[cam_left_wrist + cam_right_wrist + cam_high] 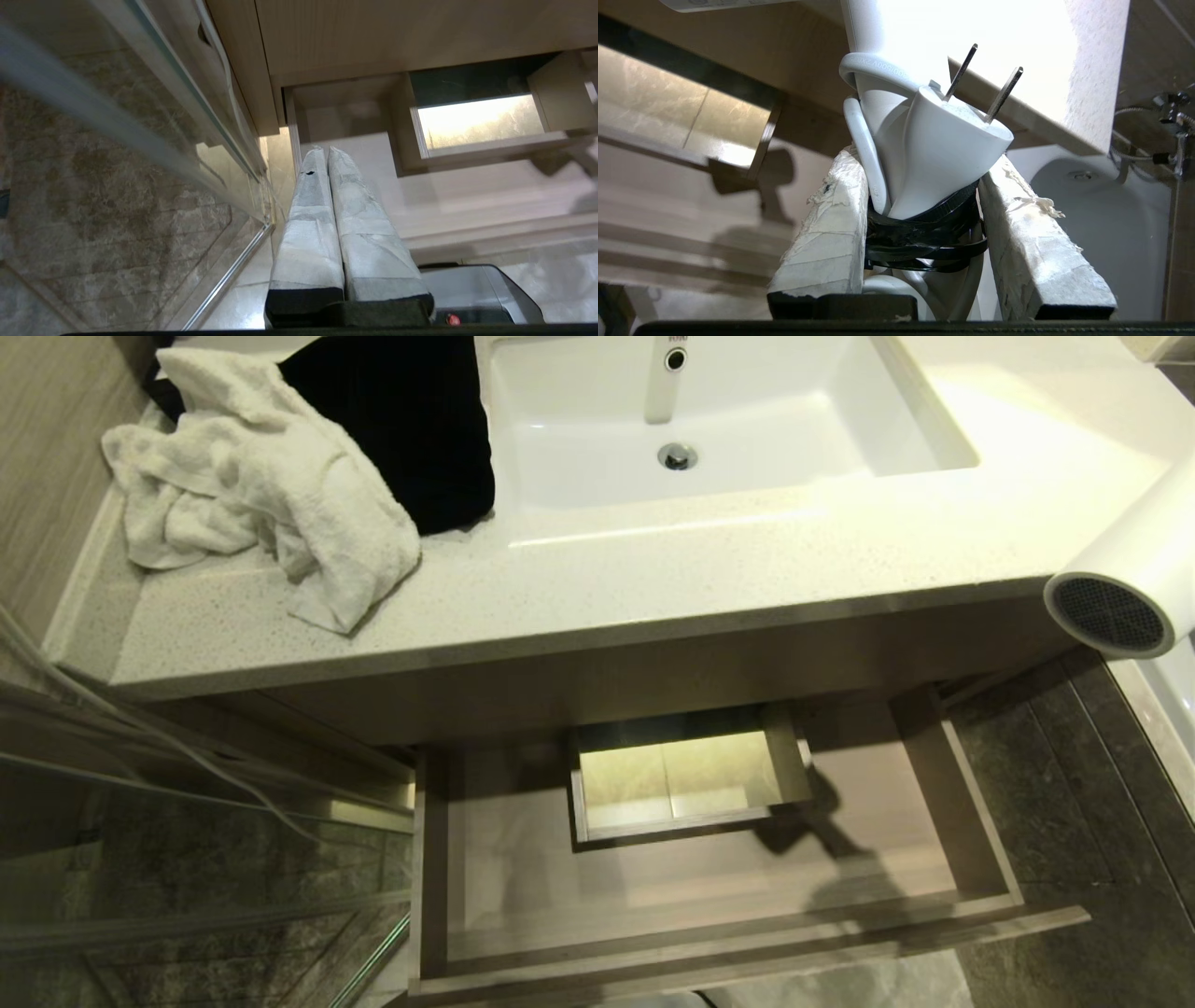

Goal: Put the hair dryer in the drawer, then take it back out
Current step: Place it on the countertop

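The right gripper (924, 205) clamped the hair dryer (1125, 579) by its strapped cord bundle, right of the open drawer (971, 821) and outside it. The left gripper (327, 154), fingers pressed together, held nothing beside the drawer.

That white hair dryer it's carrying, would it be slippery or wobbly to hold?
Probably a bit slippery: the hair dryer has a smooth, glossy shell. The right gripper clamps the strapped cord bundle, which may give slightly. The round barrel juts sideways from the grip, so it could well wobble.
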`<state>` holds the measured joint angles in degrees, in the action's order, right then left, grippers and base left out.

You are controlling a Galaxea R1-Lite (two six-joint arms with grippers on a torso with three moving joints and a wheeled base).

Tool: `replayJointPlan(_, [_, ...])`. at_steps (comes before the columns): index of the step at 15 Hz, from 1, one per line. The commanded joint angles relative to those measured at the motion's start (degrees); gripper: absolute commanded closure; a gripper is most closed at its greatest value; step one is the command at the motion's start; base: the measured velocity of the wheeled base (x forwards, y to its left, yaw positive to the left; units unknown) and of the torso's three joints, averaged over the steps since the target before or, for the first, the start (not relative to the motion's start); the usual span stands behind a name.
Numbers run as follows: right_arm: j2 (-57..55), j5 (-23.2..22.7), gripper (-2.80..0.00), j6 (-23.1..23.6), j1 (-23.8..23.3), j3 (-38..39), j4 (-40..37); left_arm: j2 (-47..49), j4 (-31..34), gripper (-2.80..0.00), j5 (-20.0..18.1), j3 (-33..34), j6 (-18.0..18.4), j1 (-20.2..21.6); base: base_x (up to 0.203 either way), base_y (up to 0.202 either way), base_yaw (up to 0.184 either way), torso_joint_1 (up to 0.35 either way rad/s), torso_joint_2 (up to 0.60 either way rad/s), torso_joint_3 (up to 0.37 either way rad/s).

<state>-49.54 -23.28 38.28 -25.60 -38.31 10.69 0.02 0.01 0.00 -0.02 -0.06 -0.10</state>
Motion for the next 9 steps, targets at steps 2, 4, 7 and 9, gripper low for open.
replayJointPlan(2, [-3.6,0.1,0.00,0.0,-0.2,-4.0,0.0,0.0,0.0,0.00,0.0,0.0,0.0,0.0,0.000,0.000,0.000,0.301,-0.08,0.228])
replayJointPlan(4, [-5.3,0.2,0.00,-0.1,-0.5,-5.7,0.0,0.0,0.0,0.00,0.0,0.0,0.0,0.0,0.000,0.000,0.000,0.316,-0.10,0.219])
replayJointPlan(7, [-11.4,0.2,0.00,-0.2,-1.9,-11.9,0.1,0.0,0.0,0.00,-0.1,0.1,0.0,0.0,0.000,0.000,0.000,0.337,-0.13,0.195])
replayJointPlan(9, [-15.4,0.2,0.00,-0.1,-2.9,-15.3,0.1,0.0,0.0,0.00,0.0,0.0,0.0,0.0,0.000,0.000,0.000,0.343,-0.17,0.179])
